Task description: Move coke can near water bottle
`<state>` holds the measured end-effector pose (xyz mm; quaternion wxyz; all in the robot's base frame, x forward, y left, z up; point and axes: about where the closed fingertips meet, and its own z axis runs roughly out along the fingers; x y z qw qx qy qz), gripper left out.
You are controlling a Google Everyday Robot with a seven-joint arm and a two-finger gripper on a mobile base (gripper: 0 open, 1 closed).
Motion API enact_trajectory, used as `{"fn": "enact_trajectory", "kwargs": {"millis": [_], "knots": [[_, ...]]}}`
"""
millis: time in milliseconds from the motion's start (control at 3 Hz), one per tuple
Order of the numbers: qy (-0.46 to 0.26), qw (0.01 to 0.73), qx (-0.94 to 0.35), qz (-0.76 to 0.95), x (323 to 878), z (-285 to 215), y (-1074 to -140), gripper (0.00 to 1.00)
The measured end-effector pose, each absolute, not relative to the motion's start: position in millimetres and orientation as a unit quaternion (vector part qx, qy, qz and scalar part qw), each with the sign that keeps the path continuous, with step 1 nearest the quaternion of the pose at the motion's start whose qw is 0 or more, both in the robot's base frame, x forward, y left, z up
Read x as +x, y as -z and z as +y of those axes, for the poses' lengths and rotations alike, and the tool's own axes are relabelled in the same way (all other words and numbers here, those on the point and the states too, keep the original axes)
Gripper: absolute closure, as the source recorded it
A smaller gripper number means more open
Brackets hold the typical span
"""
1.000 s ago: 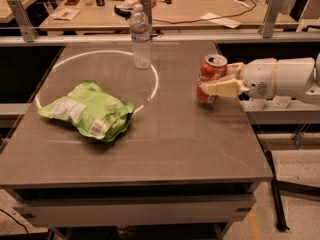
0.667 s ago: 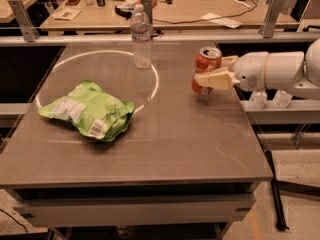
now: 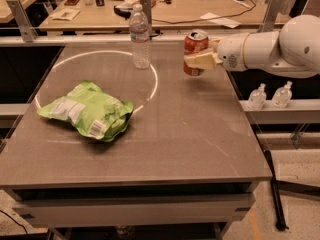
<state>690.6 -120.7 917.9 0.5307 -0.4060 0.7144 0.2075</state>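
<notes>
The coke can is red-orange with a silver top. My gripper is shut on it and holds it just above the grey table, towards the far right. The white arm reaches in from the right. The water bottle, clear with a white cap, stands upright at the far middle of the table. It is to the left of the can, about a can's height away.
A green chip bag lies at the left middle of the table. A white ring is marked on the table top around the bottle and bag. Two tiny clear bottles stand on a rail to the right. A cluttered desk lies behind.
My gripper has carried the coke can up and to the left, farther back on the table and closer to the water bottle. The bottle and the chip bag have not moved.
</notes>
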Motion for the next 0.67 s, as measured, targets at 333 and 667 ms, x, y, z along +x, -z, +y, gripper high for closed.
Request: {"fn": "enact_trajectory", "kwargs": {"millis": [333,667], "knots": [[-0.208,0.531,-0.406,0.714,690.7,-120.5,-917.8,1.0],[-0.207,0.527,-0.395,0.723,707.4,-112.8,-915.2,1.0]]}}
